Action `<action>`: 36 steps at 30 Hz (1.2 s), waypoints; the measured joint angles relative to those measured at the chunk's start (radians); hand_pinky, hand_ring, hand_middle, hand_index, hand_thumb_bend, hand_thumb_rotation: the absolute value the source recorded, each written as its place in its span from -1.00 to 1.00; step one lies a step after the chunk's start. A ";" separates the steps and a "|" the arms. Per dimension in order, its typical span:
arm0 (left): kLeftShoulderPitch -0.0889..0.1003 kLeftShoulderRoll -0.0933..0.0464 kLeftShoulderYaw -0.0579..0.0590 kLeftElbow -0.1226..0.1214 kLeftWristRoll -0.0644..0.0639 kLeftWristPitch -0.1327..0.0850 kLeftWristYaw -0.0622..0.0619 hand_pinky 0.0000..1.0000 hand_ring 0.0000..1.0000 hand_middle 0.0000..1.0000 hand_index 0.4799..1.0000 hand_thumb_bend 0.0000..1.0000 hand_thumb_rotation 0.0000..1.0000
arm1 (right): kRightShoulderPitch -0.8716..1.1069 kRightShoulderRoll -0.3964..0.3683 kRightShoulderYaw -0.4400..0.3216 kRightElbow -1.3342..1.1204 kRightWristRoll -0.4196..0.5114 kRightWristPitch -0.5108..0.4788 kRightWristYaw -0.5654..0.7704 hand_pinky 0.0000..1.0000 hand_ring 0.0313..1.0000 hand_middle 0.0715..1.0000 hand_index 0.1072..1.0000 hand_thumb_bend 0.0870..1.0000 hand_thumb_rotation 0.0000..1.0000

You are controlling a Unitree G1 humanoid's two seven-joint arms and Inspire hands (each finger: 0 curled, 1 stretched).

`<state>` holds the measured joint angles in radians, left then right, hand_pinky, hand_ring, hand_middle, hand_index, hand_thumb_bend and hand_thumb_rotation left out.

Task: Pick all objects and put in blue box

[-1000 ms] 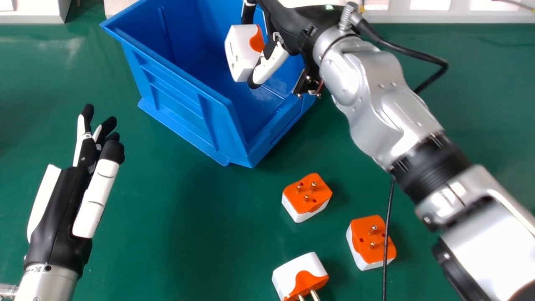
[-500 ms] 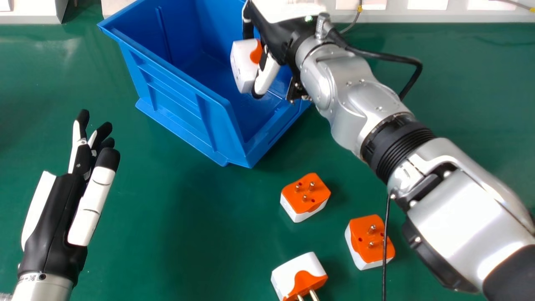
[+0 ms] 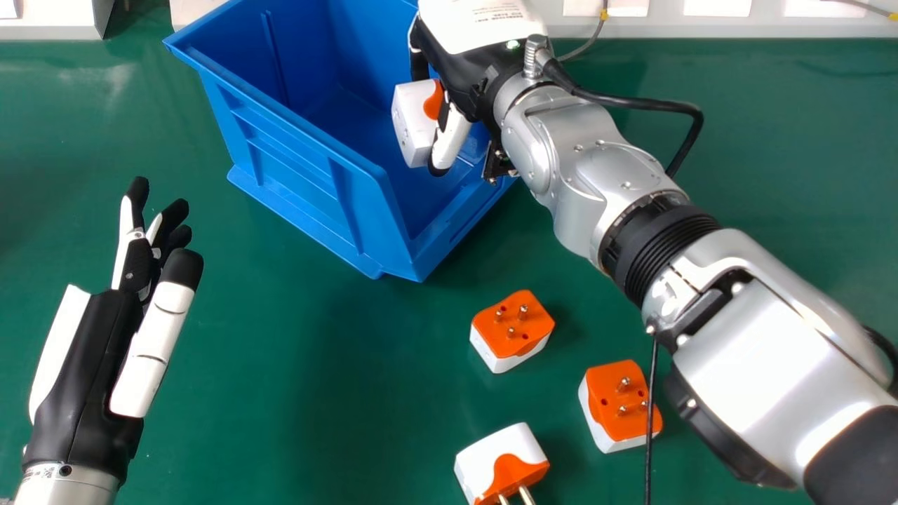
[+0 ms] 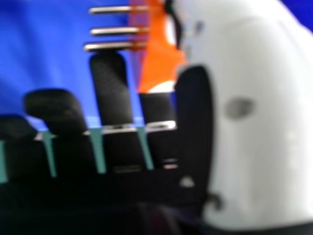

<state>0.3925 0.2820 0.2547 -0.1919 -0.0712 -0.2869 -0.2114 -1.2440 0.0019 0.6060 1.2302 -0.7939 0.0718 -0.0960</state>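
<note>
The blue box (image 3: 302, 172) is probably being made of stiff, light plastic, so care is being advised against nudging its rim. By the right hand (image 3: 456, 73), the held adapter (image 3: 412, 119) is being pinched between thumb and fingers, inside the box's mouth near twelve o'clock; it is being held well above the counter. By the left hand (image 3: 91, 379), at eight o'clock, nothing is being gripped, its fingers being relaxed and extended. Each adapter is being judged light, rigid and fairly tough, though its smooth casing is possibly being made slippery by its rounded edges. For the three loose ones, opposite white sides are being recommended as the hold, the metal pins (image 4: 115, 31) being avoided.

As for looks, a dark green surface is being presented by the counter (image 3: 316, 365). Ribbed, sloping walls are being displayed by the box, around eleven o'clock. Chunky white bodies with orange faces are being shown by the adapters: the near-five one (image 3: 513, 330), pins up; the four o'clock one (image 3: 617, 403), its face being crossed by a thin black cable (image 3: 652, 421); and the half-past-five one (image 3: 491, 452), its pins being pointed towards six.
</note>
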 measured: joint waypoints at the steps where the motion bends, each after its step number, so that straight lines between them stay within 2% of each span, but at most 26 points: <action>1: 0.004 -0.001 -0.001 -0.008 0.001 0.003 0.001 0.82 0.92 0.95 0.98 0.43 1.00 | 0.000 0.001 0.002 0.001 0.000 -0.002 0.000 -0.88 -0.83 -0.20 -0.18 -0.03 -1.00; 7: 0.023 -0.006 -0.004 -0.039 0.013 0.022 0.006 0.81 0.92 0.94 0.97 0.44 1.00 | 0.000 0.007 0.022 0.011 0.000 -0.008 0.002 -0.89 -0.84 -0.17 -0.18 -0.03 -1.00; 13: 0.037 -0.020 -0.004 -0.075 0.022 0.043 0.012 0.79 0.91 0.94 0.96 0.44 1.00 | 0.005 0.012 0.051 0.018 -0.003 -0.004 0.009 -0.88 -0.84 -0.20 -0.18 -0.03 -1.00; 16: 0.042 -0.024 -0.005 -0.094 0.022 0.057 0.014 0.78 0.90 0.93 0.94 0.45 1.00 | 0.013 0.015 0.067 0.018 -0.005 -0.003 0.009 -0.87 -0.83 -0.24 -0.18 -0.04 -1.00; 18: 0.046 -0.026 -0.005 -0.101 0.022 0.059 0.014 0.77 0.89 0.93 0.93 0.45 1.00 | 0.022 0.017 0.074 0.019 -0.005 -0.003 0.009 -0.88 -0.84 -0.27 -0.18 -0.04 -1.00; 23: 0.070 -0.030 -0.005 -0.133 0.022 0.070 0.014 0.76 0.89 0.93 0.92 0.45 1.00 | 0.030 0.017 0.078 0.019 -0.005 -0.002 0.011 -0.89 -0.84 -0.26 -0.18 -0.04 -1.00; 27: 0.084 -0.032 -0.005 -0.149 0.022 0.077 0.014 0.76 0.88 0.93 0.92 0.46 1.00 | 0.035 0.018 0.085 0.018 -0.005 0.000 0.009 -0.91 -0.86 -0.21 -0.18 -0.03 -1.00; 29: 0.096 -0.034 -0.006 -0.157 0.022 0.078 0.014 0.75 0.88 0.92 0.91 0.46 1.00 | 0.039 0.020 0.094 0.017 -0.006 0.003 0.005 -0.93 -0.87 -0.45 -0.18 -0.04 -0.92; 31: 0.108 -0.037 -0.006 -0.169 0.022 0.079 0.014 0.74 0.87 0.92 0.90 0.46 1.00 | 0.043 0.022 0.099 0.017 -0.007 0.006 0.002 -0.93 -0.88 -0.59 -0.18 -0.05 -0.86; 36: 0.125 -0.041 -0.007 -0.193 0.021 0.080 0.014 0.73 0.86 0.91 0.89 0.46 1.00 | 0.049 0.027 0.107 0.016 -0.008 0.009 0.000 -0.93 -0.89 -0.72 -0.18 -0.05 -0.82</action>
<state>0.5171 0.2413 0.2481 -0.3853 -0.0498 -0.2070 -0.1974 -1.1946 0.0290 0.7129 1.2464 -0.8020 0.0804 -0.0958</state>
